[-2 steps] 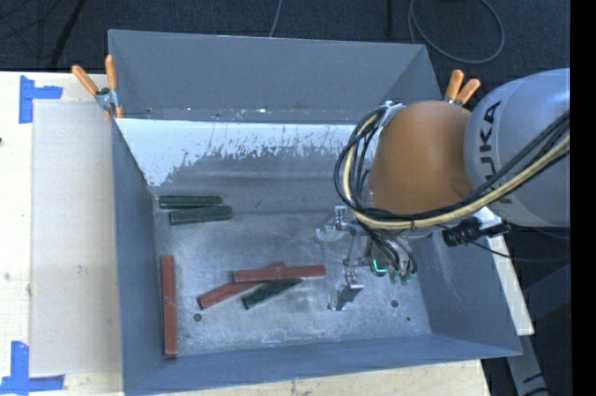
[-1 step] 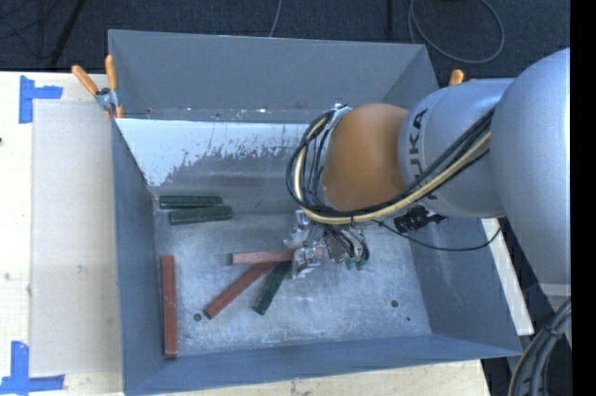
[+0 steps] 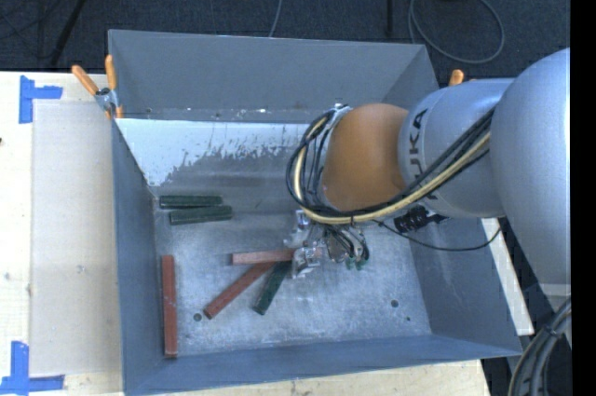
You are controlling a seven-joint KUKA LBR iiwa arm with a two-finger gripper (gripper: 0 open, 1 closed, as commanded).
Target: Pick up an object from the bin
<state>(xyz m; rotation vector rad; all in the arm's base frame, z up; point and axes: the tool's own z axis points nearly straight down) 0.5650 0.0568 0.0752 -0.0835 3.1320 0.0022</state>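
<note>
My gripper (image 3: 307,260) is low over the bin floor, right of centre, under the arm's wrist. Its tip is at the right ends of three crossed sticks. One is a short brown stick (image 3: 259,258) lying level. Another is a longer brown stick (image 3: 240,293) slanting down to the left. The third is a dark green stick (image 3: 269,290) slanting beside it. Whether the gripper touches any of them is hidden by its own body.
Two dark green sticks (image 3: 197,208) lie side by side at the back left of the floor. A red-brown stick (image 3: 169,306) runs along the left wall. The arm and its orange cover fill the bin's right side.
</note>
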